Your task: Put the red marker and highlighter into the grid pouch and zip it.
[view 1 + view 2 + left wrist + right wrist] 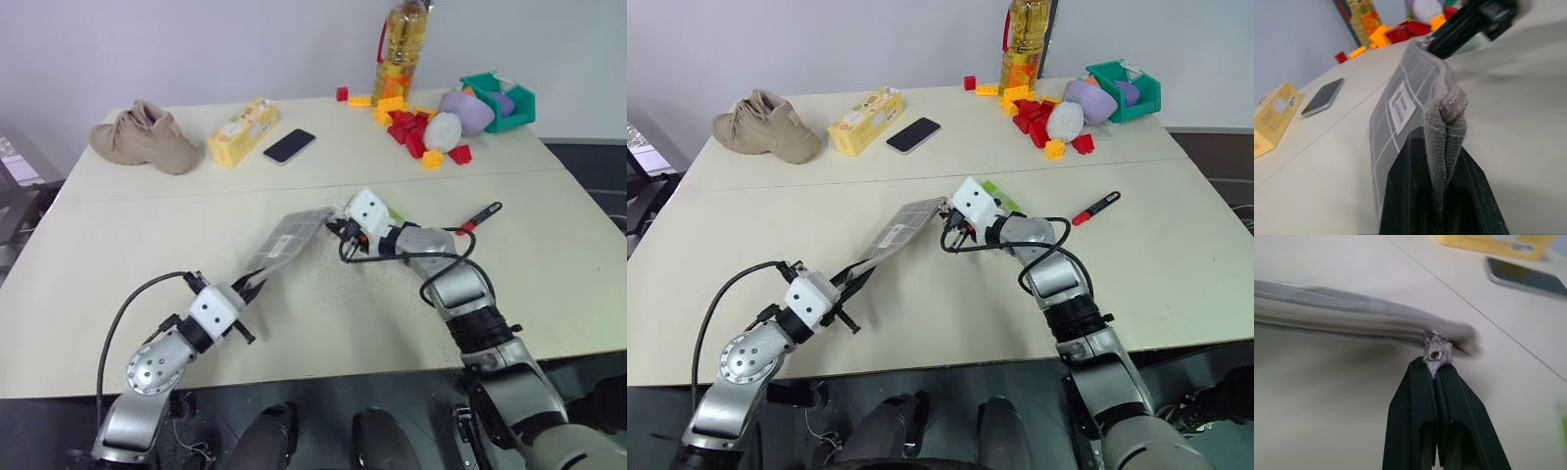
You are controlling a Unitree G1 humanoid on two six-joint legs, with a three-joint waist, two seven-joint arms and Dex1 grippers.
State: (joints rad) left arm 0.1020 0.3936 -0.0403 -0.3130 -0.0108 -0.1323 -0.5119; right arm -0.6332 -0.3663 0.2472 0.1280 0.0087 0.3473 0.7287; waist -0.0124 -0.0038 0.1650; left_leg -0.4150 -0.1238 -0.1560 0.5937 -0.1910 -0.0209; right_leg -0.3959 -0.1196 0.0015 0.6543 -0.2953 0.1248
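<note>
The grid pouch (289,238), grey with white lines and a small white label (1401,106), hangs tilted above the table between both arms. My left gripper (250,286) is shut on its near end, the fabric pinched between the black fingers (1400,196). At the far end, my right gripper (338,228) is shut on the zipper pull (1436,351). The red marker (480,215) lies on the table to the right of my right arm. A strip of the green highlighter (999,196) shows on the table just behind the right gripper.
Along the far side stand a tan shoe (145,137), a yellow box (243,130), a black phone (290,146), an oil bottle (402,49), red and yellow blocks (407,122) and a green bin (505,98) with soft toys.
</note>
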